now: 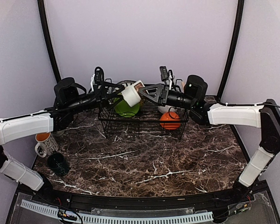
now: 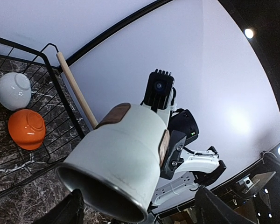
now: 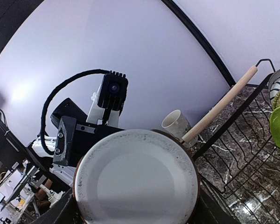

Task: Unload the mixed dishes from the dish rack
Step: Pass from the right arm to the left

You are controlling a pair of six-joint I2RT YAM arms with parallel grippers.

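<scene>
Handover step, mid-air above rack (image 1: 144,125). My right fingers (image 2: 114,115) clamped pale cup (image 1: 130,95) near base. My left fingers (image 2: 72,210) stood wide, flanking cup mouth, nothing gripped. Next, I judged: left closes firmly, then right lets go.

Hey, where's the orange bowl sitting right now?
In the top view the orange bowl is inside the dish rack, at its right end, with a white bowl right next to it.
</scene>
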